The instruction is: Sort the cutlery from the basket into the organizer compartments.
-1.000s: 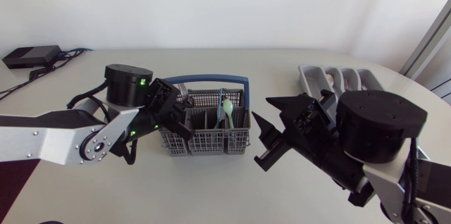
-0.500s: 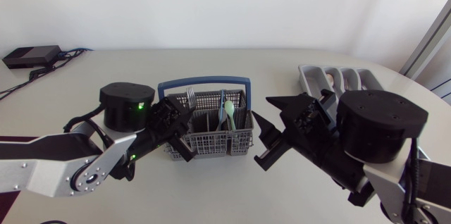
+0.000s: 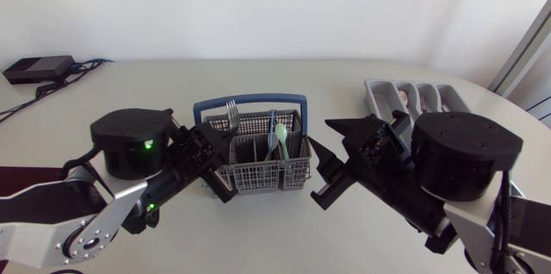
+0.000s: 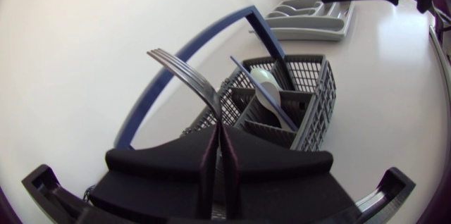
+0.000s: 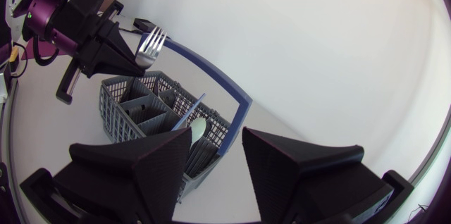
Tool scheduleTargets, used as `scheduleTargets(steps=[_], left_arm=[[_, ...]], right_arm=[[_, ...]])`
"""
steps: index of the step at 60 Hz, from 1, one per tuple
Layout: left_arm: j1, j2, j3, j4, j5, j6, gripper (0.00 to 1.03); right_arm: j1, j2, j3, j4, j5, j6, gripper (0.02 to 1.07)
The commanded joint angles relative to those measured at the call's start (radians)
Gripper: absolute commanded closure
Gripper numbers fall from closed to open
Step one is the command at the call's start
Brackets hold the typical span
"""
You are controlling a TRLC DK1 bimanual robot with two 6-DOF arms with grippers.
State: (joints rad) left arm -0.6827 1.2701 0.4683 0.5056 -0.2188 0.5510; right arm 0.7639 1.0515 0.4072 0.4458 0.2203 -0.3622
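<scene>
A grey mesh cutlery basket (image 3: 258,164) with a blue handle (image 3: 250,99) stands mid-table. My left gripper (image 3: 215,146) is at its left end, shut on a silver fork (image 3: 231,114) whose tines point up above the rim. In the left wrist view the fork (image 4: 184,77) sticks out from between the closed fingers (image 4: 243,146). A pale green spoon (image 3: 278,136) and a blue-handled piece stand in the basket. My right gripper (image 3: 331,164) hangs open just right of the basket, holding nothing. The grey organizer (image 3: 413,97) lies at the far right.
In the right wrist view the basket (image 5: 144,108) lies ahead of the open fingers (image 5: 144,168), with my left gripper (image 5: 99,41) and fork (image 5: 149,46) beyond it. A black box with cables (image 3: 39,69) sits at the far left.
My left arm has drawn back toward the front left, and the fork in its gripper has risen higher above the basket. The right arm has not moved.
</scene>
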Motion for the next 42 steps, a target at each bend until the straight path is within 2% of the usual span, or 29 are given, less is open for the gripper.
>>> scheduleTargets(steps=[1,4,15,26,36,42], left_arm=[[0.009,-0.052,0.013,-0.015,-0.005,0.013,1.0],[0.011,-0.071,0.02,-0.032,-0.002,0.01,1.0],[0.031,-0.173,0.105,-0.196,0.049,-0.062,1.0],[0.046,-0.216,0.194,-0.325,0.101,-0.145,1.0],[0.069,-0.229,0.285,-0.435,0.167,-0.246,1.0],[0.071,-0.229,0.299,-0.438,0.168,-0.264,1.0]], right_arm=[[0.003,-0.001,-0.018,0.011,-0.002,0.023,0.53],[0.003,-0.001,-0.016,0.01,-0.002,0.023,0.53],[0.005,-0.007,0.002,-0.004,-0.004,0.022,0.53],[0.005,-0.036,0.047,-0.064,-0.027,0.023,0.53],[-0.008,-0.038,0.119,-0.154,-0.118,0.066,0.53],[-0.011,-0.027,0.165,-0.197,-0.151,0.091,0.53]])
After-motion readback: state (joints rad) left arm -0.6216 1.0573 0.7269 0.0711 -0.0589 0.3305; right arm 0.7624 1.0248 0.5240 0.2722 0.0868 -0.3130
